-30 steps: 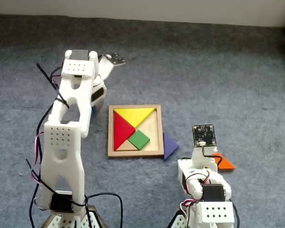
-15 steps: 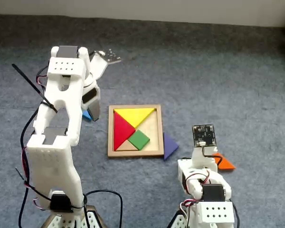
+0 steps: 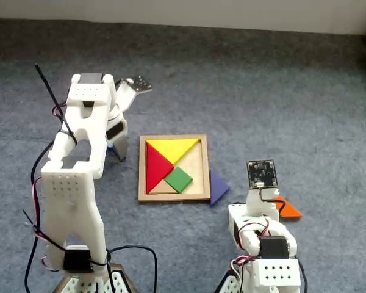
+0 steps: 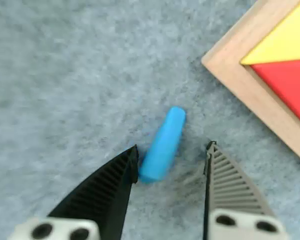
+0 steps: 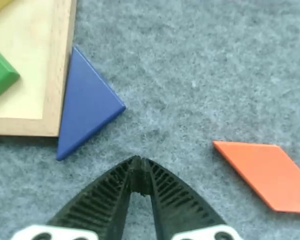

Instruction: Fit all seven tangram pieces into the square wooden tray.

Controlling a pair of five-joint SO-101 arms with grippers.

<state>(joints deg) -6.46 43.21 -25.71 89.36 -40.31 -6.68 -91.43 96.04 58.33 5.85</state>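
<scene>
Found left claw (image 4: 171,148) spread astride the light blue piece (image 4: 162,145), on edge on the bench (image 4: 65,60) near a corner of the wooden tray (image 4: 240,82). Found right claw (image 5: 140,172) pressed together above the bench, between dark blue triangle (image 5: 85,102) and orange parallelogram (image 5: 262,170).

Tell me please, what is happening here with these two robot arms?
They are doing a tangram puzzle. The wooden tray already holds a yellow triangle, a red triangle and a green square. The left hand is open over a light blue piece near the tray's corner, not yet gripping it. The right hand is shut and holds nothing; a dark blue triangle lies against the tray's edge and an orange parallelogram lies apart from it.
</scene>
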